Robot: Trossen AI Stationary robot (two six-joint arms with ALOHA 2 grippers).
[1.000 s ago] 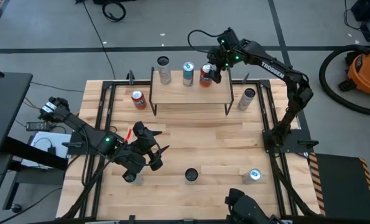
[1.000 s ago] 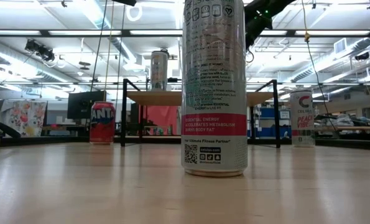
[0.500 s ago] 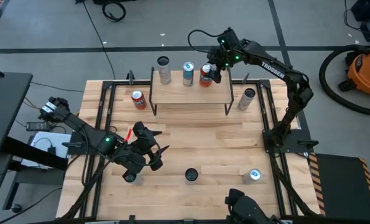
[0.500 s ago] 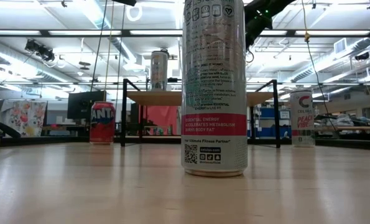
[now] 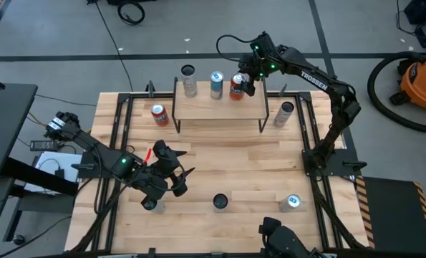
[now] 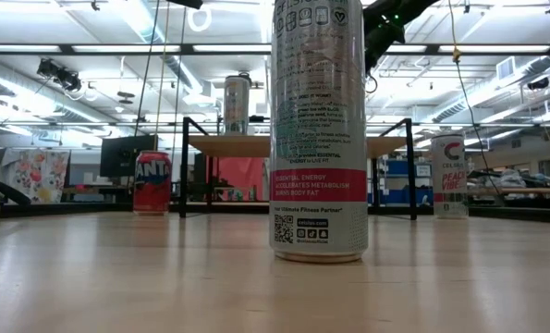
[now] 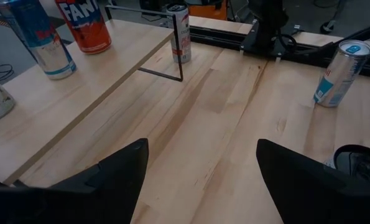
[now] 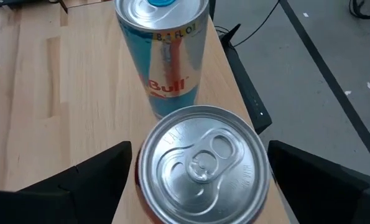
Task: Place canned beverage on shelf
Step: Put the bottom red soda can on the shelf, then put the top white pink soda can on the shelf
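Shelf [image 5: 220,109] stands at the far side of the desk [image 5: 220,161], a light board on thin black legs, and three cans stand upright on its far edge. From the left they are a slim silver can [image 5: 189,80], a blue and silver can [image 5: 216,84] and a red can [image 5: 237,87]. The red can stands on the board near its right end, just beside the blue and silver one. The right gripper [image 5: 245,77] is around the red can from above. In the right wrist view the can's closed top [image 8: 202,163] lies between the two dark fingers [image 8: 85,180], and the jaws stand apart with a gap on each side, so they do not clamp it.

On the desk beside the shelf, a second red can [image 5: 160,115] stands at its left and a white can [image 5: 285,113] at its right. Near the front edge stand a tall can with a pink band [image 6: 318,129], a blue can with a light top [image 5: 293,203] and one more can [image 5: 149,204] under the left arm; its colour I cannot tell well.

The left gripper [image 5: 175,175] hovers over the front left part of the desk, its jaws wide apart and empty.
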